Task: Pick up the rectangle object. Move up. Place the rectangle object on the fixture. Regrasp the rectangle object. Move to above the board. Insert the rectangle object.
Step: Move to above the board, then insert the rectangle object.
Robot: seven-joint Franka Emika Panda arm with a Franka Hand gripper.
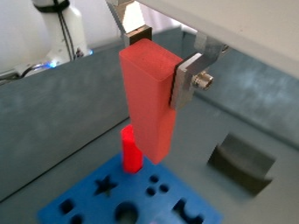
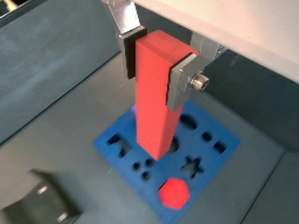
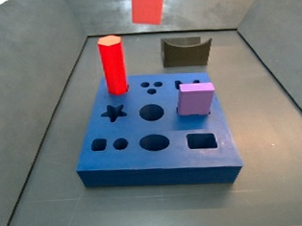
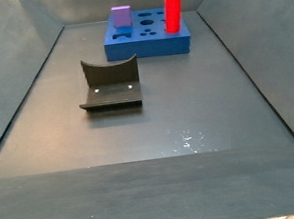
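This looks like a robot lab. A grey metal bin with slanted walls (image 4: 26, 86) fills each frame. The gripper (image 1: 163, 61) hangs high above the blue board (image 3: 155, 134) at frame center.

A: Where is the pincer (image 2: 162, 59) sitting?

B: High over the board (image 2: 122, 149), its plates clamping the upper end of the rectangle object (image 2: 158, 96), which is hanging upright, its lower end clear of the board. In a side view only that bar's lower end (image 3: 148, 5) is showing, at the top edge.

A: And on the board (image 3: 130, 150)?

B: A pillar (image 3: 112, 64) is standing at its far left corner, a cube (image 3: 196, 98) toward its right edge. The fixture (image 3: 186, 51) is resting on the floor behind the board, apart from it.
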